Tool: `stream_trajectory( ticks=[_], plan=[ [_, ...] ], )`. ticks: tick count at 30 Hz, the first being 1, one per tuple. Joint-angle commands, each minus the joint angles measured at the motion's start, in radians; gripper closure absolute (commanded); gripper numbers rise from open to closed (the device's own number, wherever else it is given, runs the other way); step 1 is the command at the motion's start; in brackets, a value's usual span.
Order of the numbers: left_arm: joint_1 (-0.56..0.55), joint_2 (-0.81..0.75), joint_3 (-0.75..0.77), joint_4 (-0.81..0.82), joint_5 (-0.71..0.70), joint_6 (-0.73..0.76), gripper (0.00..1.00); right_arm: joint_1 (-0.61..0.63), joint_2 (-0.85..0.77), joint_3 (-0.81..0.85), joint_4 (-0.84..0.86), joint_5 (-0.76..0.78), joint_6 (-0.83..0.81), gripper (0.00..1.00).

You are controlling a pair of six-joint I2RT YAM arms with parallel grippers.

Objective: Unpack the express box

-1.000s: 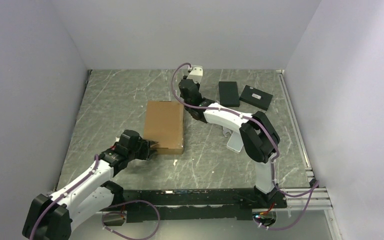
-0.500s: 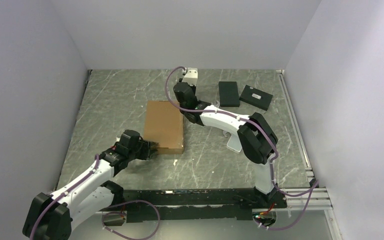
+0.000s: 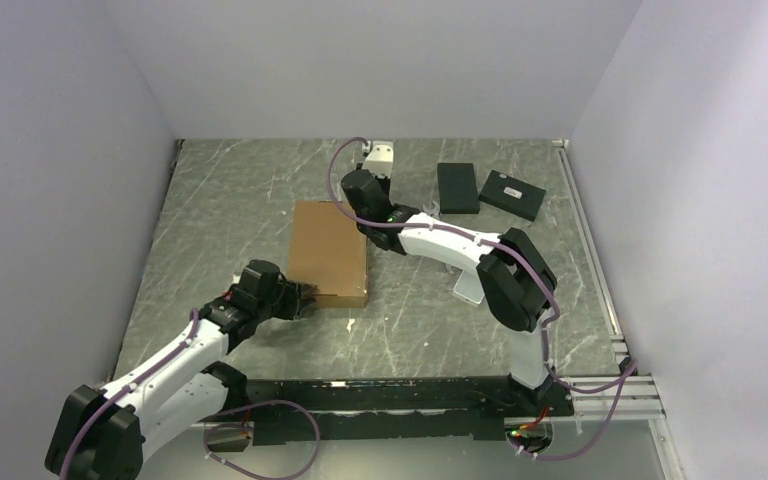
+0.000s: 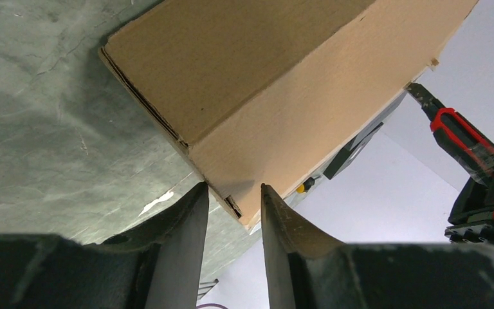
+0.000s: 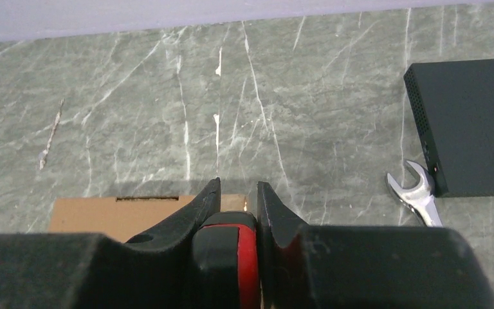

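Observation:
The express box [image 3: 328, 252], flat brown cardboard, lies shut on the table's middle. My left gripper [image 3: 301, 298] is at its near left corner. In the left wrist view the box's [image 4: 257, 96] lower corner sits between my fingertips [image 4: 196, 199], which pinch it. My right gripper [image 3: 360, 193] is over the box's far right corner, shut on a red-and-black cutter [image 5: 231, 257]. The cutter [image 4: 457, 134] shows in the left wrist view with its blade tip at the box's far edge. The box's far edge [image 5: 103, 215] shows below my right gripper [image 5: 238, 190].
Two small black boxes [image 3: 457, 187] [image 3: 513, 194] lie at the back right. A black box [image 5: 466, 122] and a silver wrench [image 5: 418, 193] beside it show in the right wrist view. Grey walls close in the left, back and right sides.
My right gripper has moved slightly nearer with the cutter, still at the box's far right corner. The left gripper and the box have not moved.

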Motion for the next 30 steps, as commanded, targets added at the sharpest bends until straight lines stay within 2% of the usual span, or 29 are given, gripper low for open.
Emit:
stream_trajectory(
  ticks=[1, 7, 19, 21, 26, 30],
  plan=[
    [0.003, -0.009, 0.0, 0.107, -0.011, -0.015, 0.61, 0.033, -0.068, 0.013, -0.081, -0.015, 0.049, 1.0],
    [0.003, 0.0, -0.002, 0.134, -0.006, -0.007, 0.61, 0.035, -0.061, 0.057, -0.211, -0.038, 0.096, 1.0],
    [0.002, 0.078, -0.01, 0.265, 0.044, 0.022, 0.58, 0.028, -0.058, 0.1, -0.306, -0.069, 0.108, 1.0],
    [0.002, 0.072, -0.008, 0.253, 0.05, 0.049, 0.52, 0.017, -0.058, 0.106, -0.315, -0.074, 0.104, 1.0],
    [0.002, 0.016, -0.027, 0.213, 0.061, 0.154, 0.26, -0.012, -0.058, 0.114, -0.34, -0.075, 0.098, 1.0],
    [0.002, -0.05, -0.042, 0.154, 0.091, 0.276, 0.15, -0.037, -0.055, 0.126, -0.352, -0.097, 0.089, 1.0]
  ],
)
